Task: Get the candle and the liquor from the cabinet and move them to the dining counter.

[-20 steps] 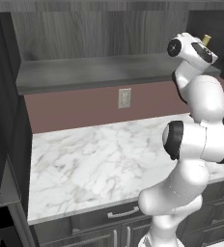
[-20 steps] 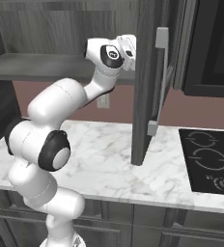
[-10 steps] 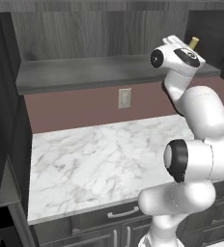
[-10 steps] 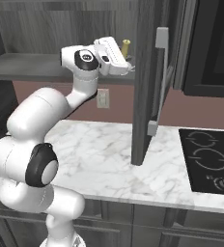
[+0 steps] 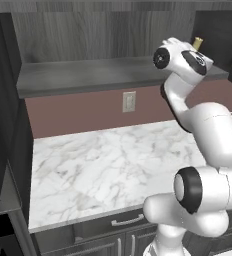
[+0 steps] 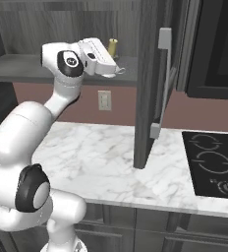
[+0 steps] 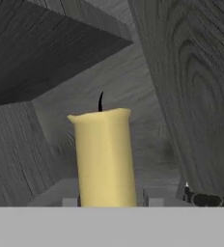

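Hand view: candle (image 7: 104,157) seen centre frame, clamped in narrowed gripper (image 6: 115,70). Hand swung left since a second ago, candle carried clear of cabinet (image 6: 148,74) shelf; transfer to dining counter judged next.

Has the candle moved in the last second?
Yes. In the right base view the candle has shifted left, away from the open cabinet door, carried along with the end effector.

In the right base view the candle (image 6: 112,47) is held off the cabinet (image 6: 150,74) shelf, upper centre of the frame, in the pincer (image 6: 117,70). The open door hangs to its right, over the surface (image 6: 111,157); an outlet (image 6: 104,100) sits below the shelf, a cooktop (image 6: 214,165) at lower right.
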